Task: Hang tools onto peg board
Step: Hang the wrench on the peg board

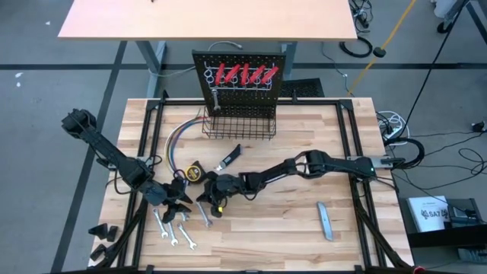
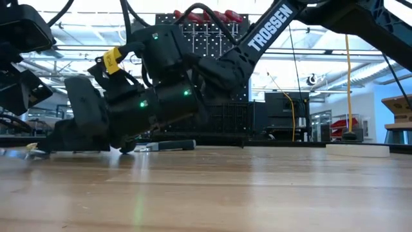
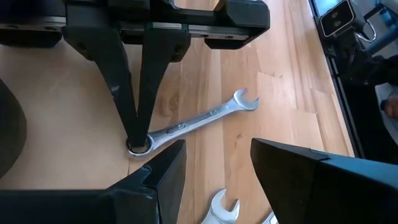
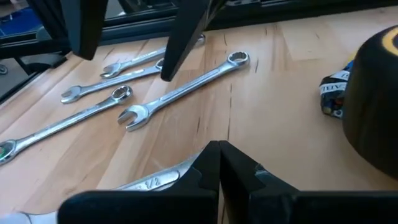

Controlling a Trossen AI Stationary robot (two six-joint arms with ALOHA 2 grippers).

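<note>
right gripper [image 1: 212, 199]: pinching shut on 1 end of a wrench [image 4: 149, 182], low on the table, well in front of the peg board [image 1: 243, 76].
left gripper [image 1: 176, 199]: hovering just left of that wrench, fingers partly open, holding nothing.
wrench axis: lying flat, long axis running away from the right gripper toward the table's front edge; right arm nearer, already gripping.
other wrenches [image 1: 176, 232]: lying loose nearer the table's front edge than the board.
red handles [image 1: 245, 74]: hanging in the board's rings.
hidden: pinch point blocked in the low view; gripped end mostly covered by fingers.
</note>
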